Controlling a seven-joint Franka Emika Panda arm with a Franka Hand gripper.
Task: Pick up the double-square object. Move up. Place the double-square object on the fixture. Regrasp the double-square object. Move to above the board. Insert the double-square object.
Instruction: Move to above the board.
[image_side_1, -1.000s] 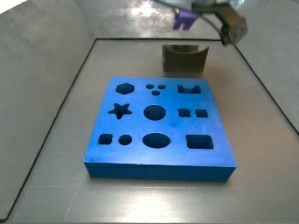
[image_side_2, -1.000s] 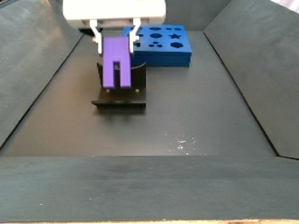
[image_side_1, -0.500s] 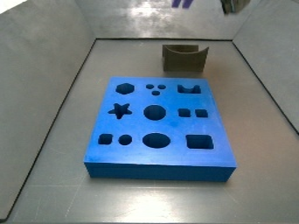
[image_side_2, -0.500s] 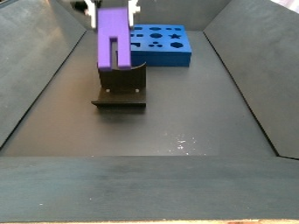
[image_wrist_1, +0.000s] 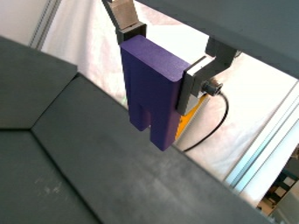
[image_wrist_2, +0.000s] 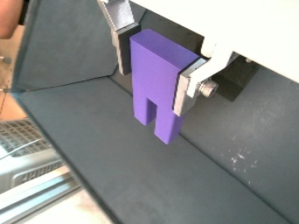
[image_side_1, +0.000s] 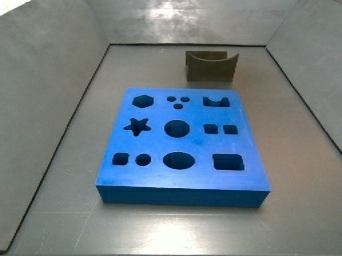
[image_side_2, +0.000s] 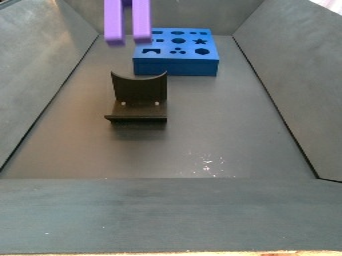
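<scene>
Dark grey flooring with sloping metal walls is enclosing the work area, and the board (image_side_1: 183, 145) is lying flat near the middle of it in a side view, its star, round, square and hexagon holes all showing dark. Behind it in that view, well apart, the fixture (image_side_1: 211, 67) is standing on the floor with its U-shaped notch facing up; nothing is resting in it.

From the opposite side view the fixture (image_side_2: 138, 99) is sitting nearer the camera and the board (image_side_2: 178, 50) farther back. The double-square object (image_side_2: 127, 21) is hanging high at the upper edge of that picture, above the fixture and clear of it, its two square prongs pointing down (the gripper itself is cut off by the frame there).

Both wrist views are showing the gripper (image_wrist_1: 163, 63) with its silver plate fingers (image_wrist_2: 194, 80) pressing against the two narrow sides of the lilac block (image_wrist_2: 159, 84), clamping it near its solid upper end. The notched end is pointing away from the wrist toward the floor, touching nothing. A dark cable (image_wrist_1: 211, 116) is looping beside one finger in a wrist view.
</scene>
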